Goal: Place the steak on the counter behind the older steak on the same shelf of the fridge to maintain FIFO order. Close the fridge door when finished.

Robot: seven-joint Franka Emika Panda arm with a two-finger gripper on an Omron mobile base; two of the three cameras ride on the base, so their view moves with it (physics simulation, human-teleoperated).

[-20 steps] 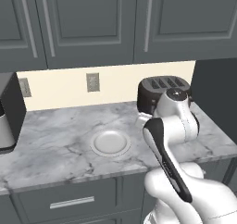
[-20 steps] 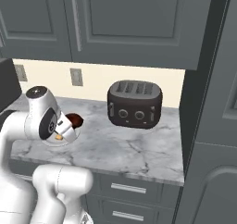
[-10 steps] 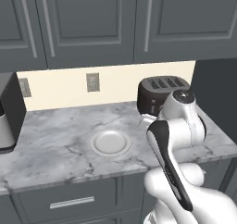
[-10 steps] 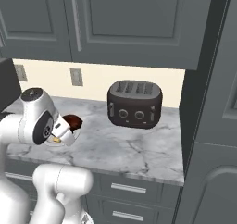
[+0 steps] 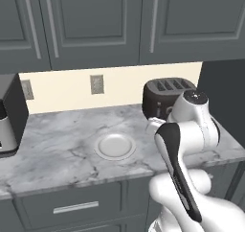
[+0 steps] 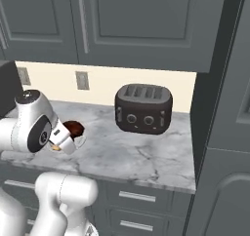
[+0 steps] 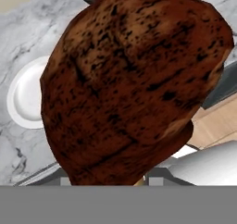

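One steak (image 7: 134, 84) is hanging clamped in the hand (image 6: 66, 141), lifted above the bench (image 6: 136, 154) beside the plate (image 5: 115, 145) — likely light, soft and slick, so gripping mid-lump seems safest.

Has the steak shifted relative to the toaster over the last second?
Yes. In the right base view the steak, held in the gripper, has edged left away from the toaster and slightly lower.

Base cams flank arm, share counter (image 5: 57, 145).
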